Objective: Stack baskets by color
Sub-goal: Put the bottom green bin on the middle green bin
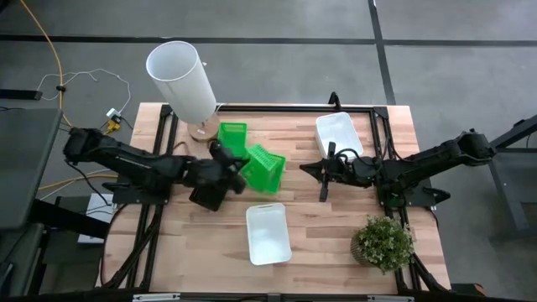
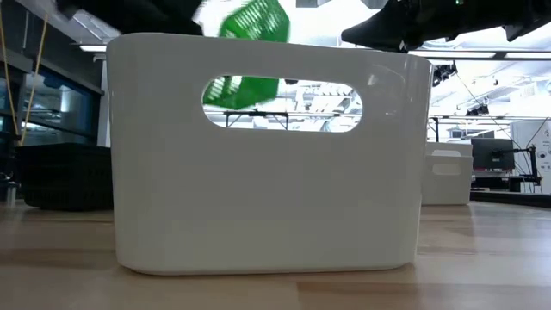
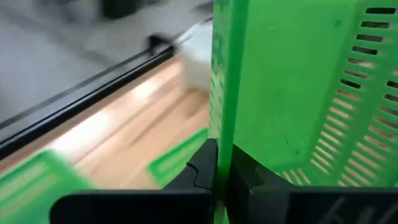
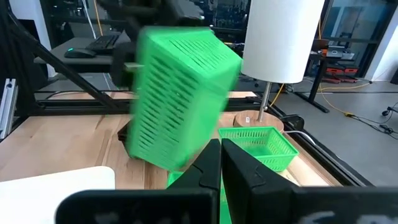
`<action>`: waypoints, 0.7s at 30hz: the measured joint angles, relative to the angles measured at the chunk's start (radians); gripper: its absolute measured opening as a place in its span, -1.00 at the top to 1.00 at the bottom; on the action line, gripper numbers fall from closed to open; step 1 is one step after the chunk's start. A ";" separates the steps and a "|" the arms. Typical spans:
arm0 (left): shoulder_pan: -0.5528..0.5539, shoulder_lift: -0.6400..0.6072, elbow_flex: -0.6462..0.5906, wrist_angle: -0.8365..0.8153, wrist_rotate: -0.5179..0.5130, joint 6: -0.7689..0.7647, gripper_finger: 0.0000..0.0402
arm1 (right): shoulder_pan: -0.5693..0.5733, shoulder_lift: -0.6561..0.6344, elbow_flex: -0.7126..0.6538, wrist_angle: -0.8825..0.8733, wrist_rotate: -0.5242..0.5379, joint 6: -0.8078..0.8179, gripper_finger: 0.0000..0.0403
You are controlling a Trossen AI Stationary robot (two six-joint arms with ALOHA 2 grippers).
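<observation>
My left gripper (image 1: 241, 174) is shut on a bright green basket (image 1: 267, 170), which it holds tilted above the middle of the table. In the right wrist view this basket (image 4: 180, 93) is in the air, with another bit of green (image 4: 179, 180) below it. A second green basket (image 1: 232, 137) rests on its base near the lamp foot. One white basket (image 1: 268, 233) lies near the front edge and another (image 1: 340, 132) at the far right. My right gripper (image 1: 324, 174) is shut on nothing, to the right of the held basket. My left gripper pinches one wall of the green basket (image 3: 222, 134), which runs edge-on between the two fingers, with the basket's inside (image 3: 292, 93) on one side. The fingers come from the table's left, slanting slightly down. The basket is lifted clear and tipped onto its side.
A tall white cylinder (image 1: 180, 77) on a wooden base stands at the far left. A potted plant (image 1: 383, 242) is at the near right corner. A dark slotted box (image 2: 65, 176) sits at the left of the low view, behind the near white basket (image 2: 267, 172).
</observation>
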 joint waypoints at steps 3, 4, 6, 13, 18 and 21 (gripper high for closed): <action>0.002 0.107 0.150 -0.229 -0.069 -0.125 1.00 | 0.000 0.000 0.000 0.000 0.000 0.022 1.00; 0.002 0.138 0.189 -0.292 -0.074 -0.163 1.00 | 0.000 0.000 0.000 -0.001 0.000 0.026 1.00; 0.002 0.192 0.257 -0.380 -0.061 -0.221 1.00 | 0.000 0.000 0.000 0.000 0.000 0.032 1.00; 0.046 0.266 0.405 -0.620 0.086 -0.355 1.00 | 0.000 -0.001 0.000 0.011 0.026 0.012 1.00; 0.150 0.288 0.437 -0.665 0.229 -0.418 1.00 | 0.000 -0.008 0.000 0.012 0.041 0.006 1.00; 0.213 0.304 0.470 -0.725 0.331 -0.435 1.00 | 0.000 -0.020 0.000 0.017 0.041 0.005 1.00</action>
